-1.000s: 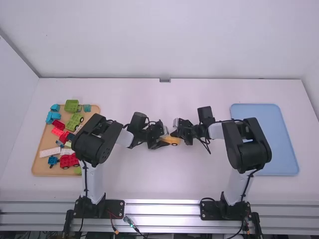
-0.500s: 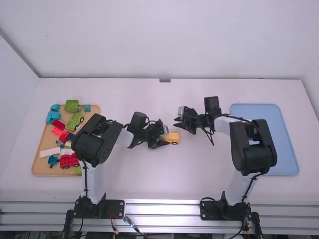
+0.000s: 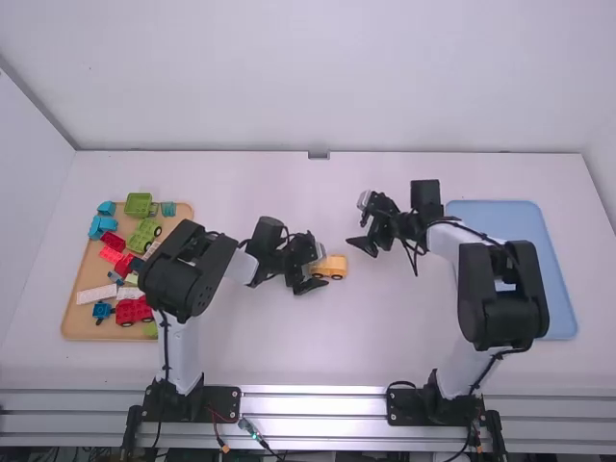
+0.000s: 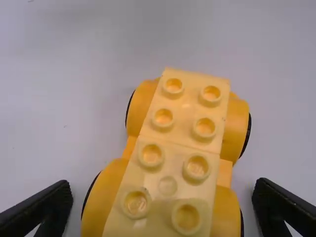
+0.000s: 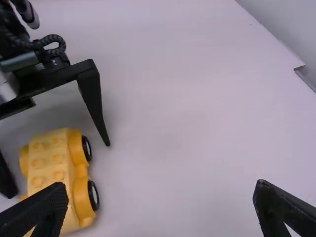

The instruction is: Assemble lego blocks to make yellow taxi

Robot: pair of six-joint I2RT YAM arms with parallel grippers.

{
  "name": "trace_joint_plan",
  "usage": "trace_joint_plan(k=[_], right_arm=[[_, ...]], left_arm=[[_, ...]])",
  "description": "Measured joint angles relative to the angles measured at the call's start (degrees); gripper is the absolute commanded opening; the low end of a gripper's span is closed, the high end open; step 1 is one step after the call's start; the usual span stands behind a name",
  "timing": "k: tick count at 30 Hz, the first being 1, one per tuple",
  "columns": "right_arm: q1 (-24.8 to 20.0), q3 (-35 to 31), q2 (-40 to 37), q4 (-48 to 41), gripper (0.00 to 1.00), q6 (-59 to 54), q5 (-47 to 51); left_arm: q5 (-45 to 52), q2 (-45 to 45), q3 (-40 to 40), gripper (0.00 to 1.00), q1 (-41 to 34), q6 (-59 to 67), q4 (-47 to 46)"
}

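Standing upright on a white tabletop [image 3: 289, 346], a small yellow plastic toy taxi [image 3: 331, 268] is seen near the middle of the work area, its assembly apparently all but finished. Two pale yellow studded blocks [image 4: 182, 143] are set end to end along a deeper yellow wheeled base [image 4: 225, 173], with a thin seam visible between them and both seemingly seated level. Whether a further block is called for cannot be told; if none is, only release and perhaps delivery to the shallow blue tray [image 3: 560, 308] at the right appear to be left. Assorted red, blue, green and white plastic blocks [image 3: 134, 311], judged unneeded for this build, are held on a tan wooden tray [image 3: 84, 269] at the left. The white-and-black left arm [image 3: 179, 274] is bent inward over the table, its black gripper [image 4: 163, 192] placed at one end of the taxi, the fingers spread to either side with gaps showing and no grip evident. The matching right arm [image 3: 491, 289] is folded at the elbow beside the blue tray, its black gripper [image 5: 162, 190] poised beyond the taxi's opposite end, wide apart and holding nothing, with the taxi left untouched by it.
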Motion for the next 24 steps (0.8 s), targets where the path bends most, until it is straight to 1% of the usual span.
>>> trace_joint_plan(k=[6,9,15,17,18,22,23,24], right_arm=[[0.3,0.0,0.0,2.1,0.99,1.4,0.8],[0.3,0.0,0.0,3.6,0.99,3.2,2.3],[0.5,0.0,0.0,7.3,0.99,6.9,5.9],[0.5,0.0,0.0,9.4,0.99,8.3,6.7],[0.5,0.0,0.0,9.5,0.99,8.5,6.8],[0.5,0.0,0.0,12.3,0.99,9.9,7.4],[0.3,0.0,0.0,12.7,0.99,10.3,7.5],[0.3,0.1,0.0,12.8,0.99,10.4,7.6]], left_arm=[[-0.3,0.0,0.0,0.99,0.4,-1.9,0.6],[-0.1,-0.8,0.1,0.99,1.7,-2.6,-1.5],[0.5,-6.6,0.0,0.99,8.7,-4.1,-13.9],[0.5,-10.6,0.0,0.99,11.9,-4.4,-19.0],[0.5,-11.2,0.0,0.99,12.3,-4.5,-19.5],[-0.3,-20.5,0.1,0.99,17.4,-4.7,-29.0],[-1.5,-24.9,0.1,0.99,19.4,-5.2,-33.5],[-2.1,-26.2,0.0,0.99,19.9,-5.6,-34.6]])
